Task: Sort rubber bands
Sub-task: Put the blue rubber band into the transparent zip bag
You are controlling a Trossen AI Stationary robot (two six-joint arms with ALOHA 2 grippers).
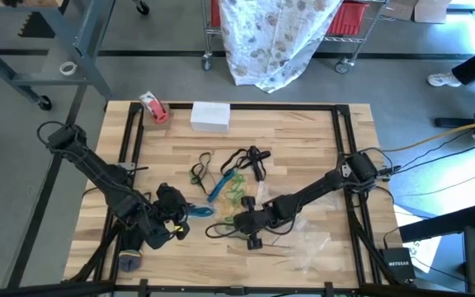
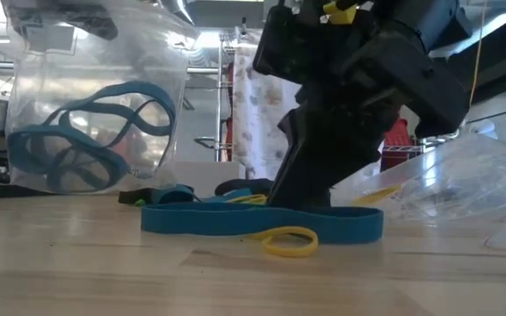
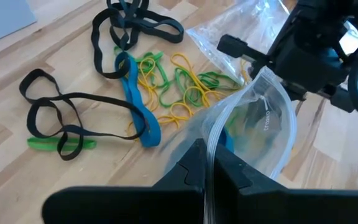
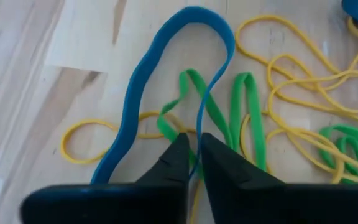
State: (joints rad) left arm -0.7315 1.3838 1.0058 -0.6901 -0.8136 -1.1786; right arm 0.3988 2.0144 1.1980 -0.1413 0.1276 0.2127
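Sorting barely begun: blue bands [image 2: 86, 132] in bag [image 3: 253, 124] pinched by left gripper [image 3: 207, 171], right gripper [image 4: 193, 155] clenched on blue band [image 4: 166, 81], most loops still on tabletop [image 1: 303, 140].

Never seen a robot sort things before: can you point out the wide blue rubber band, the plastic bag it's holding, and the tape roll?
Wide blue rubber band [image 4: 143, 81], right wrist view: left side of loop.
Plastic bag [image 3: 272, 124], left wrist view: clear wall.
Tape roll [image 1: 153, 108], high view: its top.
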